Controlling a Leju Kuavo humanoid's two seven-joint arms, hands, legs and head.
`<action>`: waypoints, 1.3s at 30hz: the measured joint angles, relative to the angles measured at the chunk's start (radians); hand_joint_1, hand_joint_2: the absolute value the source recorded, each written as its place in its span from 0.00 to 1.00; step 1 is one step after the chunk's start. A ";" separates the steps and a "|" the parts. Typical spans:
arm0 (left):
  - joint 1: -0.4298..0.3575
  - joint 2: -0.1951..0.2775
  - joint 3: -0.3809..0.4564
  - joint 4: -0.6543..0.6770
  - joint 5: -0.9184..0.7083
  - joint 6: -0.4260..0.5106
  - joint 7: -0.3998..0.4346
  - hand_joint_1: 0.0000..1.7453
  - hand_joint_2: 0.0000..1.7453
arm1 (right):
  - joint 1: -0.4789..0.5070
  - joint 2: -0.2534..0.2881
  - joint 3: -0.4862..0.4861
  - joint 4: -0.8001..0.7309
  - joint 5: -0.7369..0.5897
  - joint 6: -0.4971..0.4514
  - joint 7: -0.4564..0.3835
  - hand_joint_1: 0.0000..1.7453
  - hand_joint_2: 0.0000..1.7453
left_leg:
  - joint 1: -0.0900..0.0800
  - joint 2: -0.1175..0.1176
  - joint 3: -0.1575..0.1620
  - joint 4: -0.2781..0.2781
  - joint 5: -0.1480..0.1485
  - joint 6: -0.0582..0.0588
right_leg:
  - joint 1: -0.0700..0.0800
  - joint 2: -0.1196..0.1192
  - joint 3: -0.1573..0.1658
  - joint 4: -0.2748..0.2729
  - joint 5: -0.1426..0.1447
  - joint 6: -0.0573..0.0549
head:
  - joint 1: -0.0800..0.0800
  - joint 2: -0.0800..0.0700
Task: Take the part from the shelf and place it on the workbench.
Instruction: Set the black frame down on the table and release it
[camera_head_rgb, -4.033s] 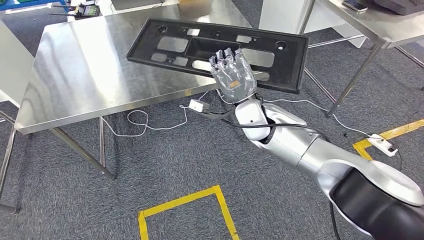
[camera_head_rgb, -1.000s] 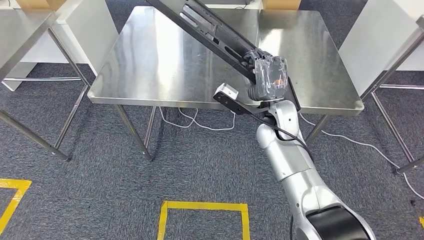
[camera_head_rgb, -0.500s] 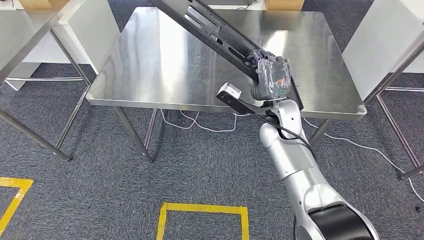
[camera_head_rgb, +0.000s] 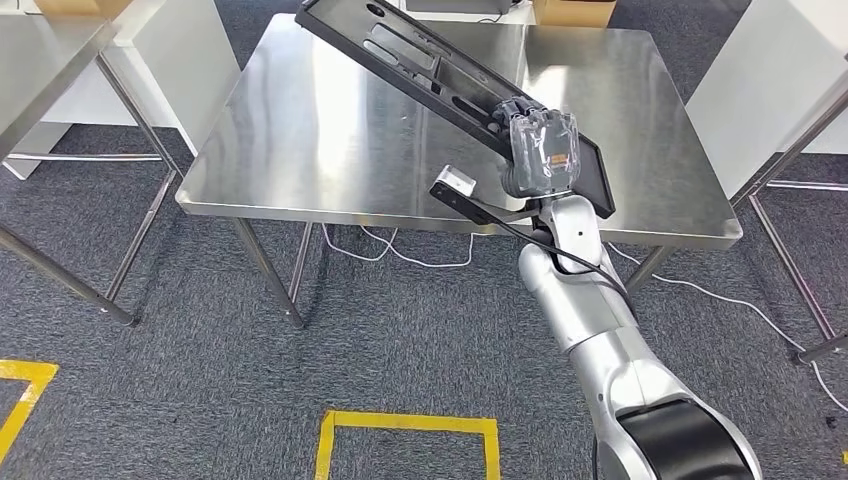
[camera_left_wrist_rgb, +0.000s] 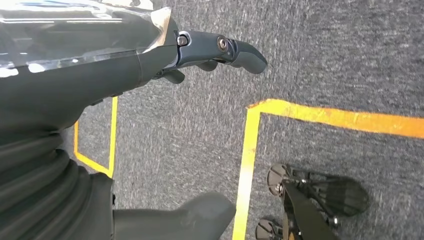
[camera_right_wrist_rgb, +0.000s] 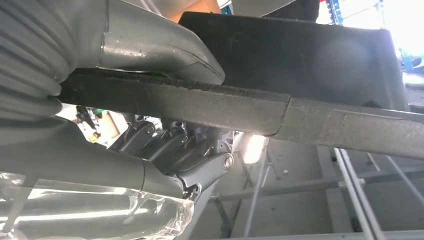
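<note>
We see the part (camera_head_rgb: 430, 70), a long black panel with cut-outs, held tilted above the steel counter (camera_head_rgb: 300, 130), running from its far left towards its near right edge. Our right hand (camera_head_rgb: 540, 155) grasps the part's near end, thumb on one face and fingers (camera_right_wrist_rgb: 170, 145) on the other. Our left hand (camera_left_wrist_rgb: 150, 55) hangs over grey carpet (camera_left_wrist_rgb: 325, 60) with yellow tape (camera_left_wrist_rgb: 330, 116), fingers loosely extended, holding nothing.

Since a second ago the right hand (camera_head_rgb: 541, 152) has brought the long black part (camera_head_rgb: 430, 75) lower and nearer over the steel workbench (camera_head_rgb: 300, 130), its far end now partly in sight.
</note>
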 joint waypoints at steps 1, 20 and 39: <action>0.000 0.000 0.000 0.000 -0.002 0.000 0.000 0.00 1.00 | -0.002 -0.002 0.001 0.000 0.002 -0.002 0.001 1.00 1.00 | 0.002 0.000 0.009 -0.007 0.001 0.005 | 0.001 -0.001 -0.019 0.036 -0.015 -0.001 | 0.002 0.000; 0.000 0.001 0.000 0.002 -0.031 -0.007 -0.009 0.00 1.00 | 0.005 -0.050 0.003 0.024 0.210 -0.028 0.130 1.00 1.00 | 0.011 0.001 -0.112 0.290 -0.157 -0.055 | -0.001 0.003 0.006 -0.031 0.026 -0.054 | -0.001 0.000; 0.003 0.003 -0.001 0.003 -0.049 -0.010 -0.009 0.00 1.00 | 0.020 -0.108 0.028 0.082 0.304 -0.037 0.288 1.00 1.00 | -0.002 -0.014 0.089 -0.033 -0.049 0.024 | -0.004 0.004 -0.138 0.176 -0.051 0.016 | 0.006 0.000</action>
